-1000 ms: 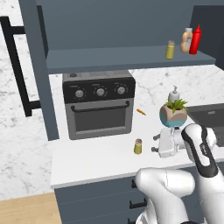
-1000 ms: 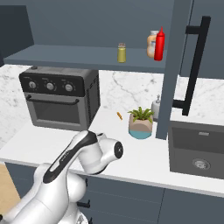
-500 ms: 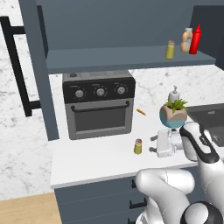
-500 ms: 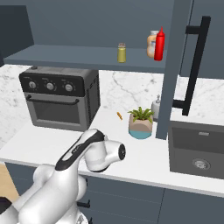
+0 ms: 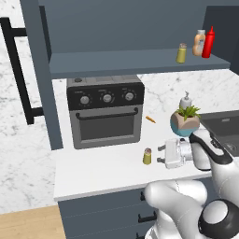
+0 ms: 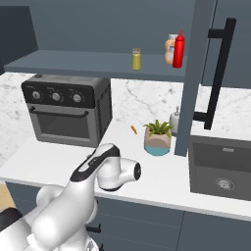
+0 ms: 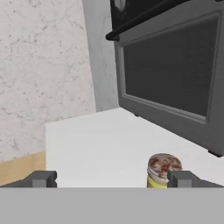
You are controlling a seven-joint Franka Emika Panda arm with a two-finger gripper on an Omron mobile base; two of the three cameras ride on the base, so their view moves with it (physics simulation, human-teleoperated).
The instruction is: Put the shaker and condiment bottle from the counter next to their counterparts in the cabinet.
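Standing upright on the counter, the shaker is seen just ahead of the gripper, whose fingers are spread wide and empty; in the hand view it is offset toward the right fingertip, so centring is judged necessary.

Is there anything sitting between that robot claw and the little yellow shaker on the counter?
No. In the left base view only bare white counter separates the open gripper from the shaker.

Even flat rendered light, faint soft shadows, no glare, slightly coarse, low-resolution edges
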